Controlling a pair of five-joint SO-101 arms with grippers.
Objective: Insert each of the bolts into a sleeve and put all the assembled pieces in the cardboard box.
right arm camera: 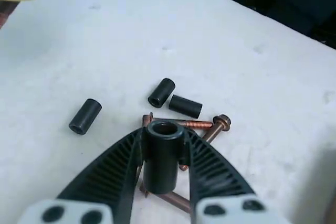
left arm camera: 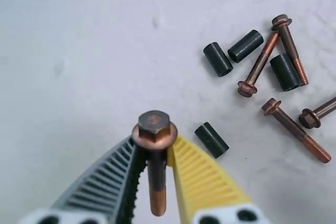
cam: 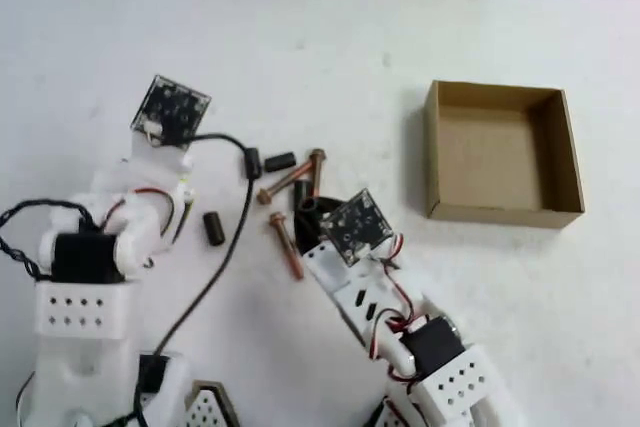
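The left gripper (left arm camera: 155,142) pinched a copper-coloured hex flange bolt (left arm camera: 156,182) by its smooth shank, one ribbed finger grey and the other yellow. The bolt's six-sided head and round flange sat just past the fingertips. The right gripper (right arm camera: 163,135) was clamped on a matte black sleeve (right arm camera: 161,169), a plain thick-walled cylinder held between black ribbed fingers with its open bore facing the wrist camera.

The cardboard box (cam: 432,147), square, brown and open-topped with thin upright walls, sat on the white table (cam: 330,57). Both arms were to the left of the box, the right arm nearer it. Also left of the box, near the right arm's wrist, lay the loose bolts (cam: 285,244), coppery with threaded ends, and the loose sleeves (cam: 212,228), short black tubes. These were scattered, some of them touching.
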